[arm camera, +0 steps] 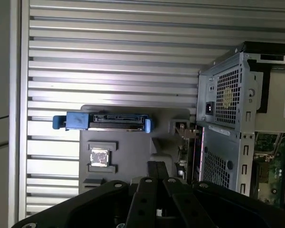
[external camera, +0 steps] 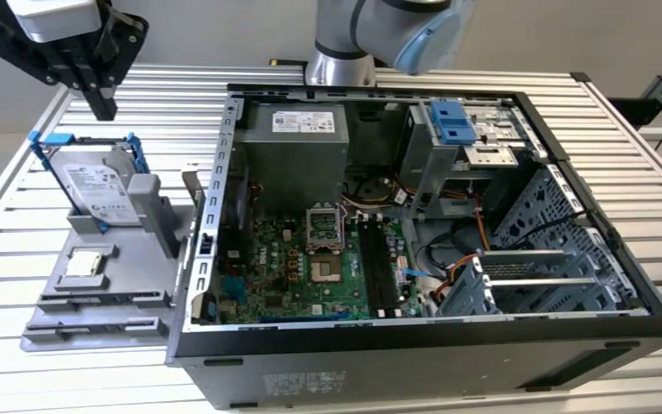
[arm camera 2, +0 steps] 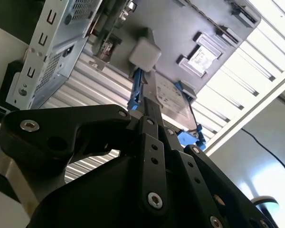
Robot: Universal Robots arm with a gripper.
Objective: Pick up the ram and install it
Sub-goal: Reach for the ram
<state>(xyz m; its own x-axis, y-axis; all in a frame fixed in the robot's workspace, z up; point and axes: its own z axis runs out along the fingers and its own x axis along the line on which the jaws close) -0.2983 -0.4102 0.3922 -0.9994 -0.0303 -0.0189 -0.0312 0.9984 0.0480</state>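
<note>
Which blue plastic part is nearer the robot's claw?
The blue frame around the hard drive, near the gripper; the other blue clip sits inside the computer case.

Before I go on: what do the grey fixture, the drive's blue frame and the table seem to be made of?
Grey fixture: matte, even grey, likely moulded or printed plastic. Blue frame: solid colour, slightly glossy, probably plastic. Table: ribbed slats with a bright metallic sheen, apparently aluminium.
</note>
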